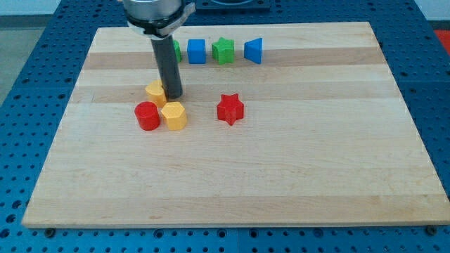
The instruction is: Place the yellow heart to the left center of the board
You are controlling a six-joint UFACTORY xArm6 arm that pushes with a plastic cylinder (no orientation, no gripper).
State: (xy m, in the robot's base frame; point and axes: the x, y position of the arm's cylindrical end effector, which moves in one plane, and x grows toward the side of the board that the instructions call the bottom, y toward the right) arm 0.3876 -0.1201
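The yellow heart (155,92) lies left of the board's centre, towards the view's top. My tip (173,96) touches the board just to the right of the heart, right against it, and the rod hides part of the heart's right side. A yellow hexagonal block (174,116) sits just below my tip. A red cylinder (148,116) sits below the heart, touching the yellow hexagon's left side.
A red star (230,109) lies to the right of my tip. Along the view's top edge stand a green block (176,49), partly hidden by the rod, a blue cube (196,50), a green star-like block (223,50) and a blue triangle (254,50). The wooden board (295,176) rests on a blue perforated table.
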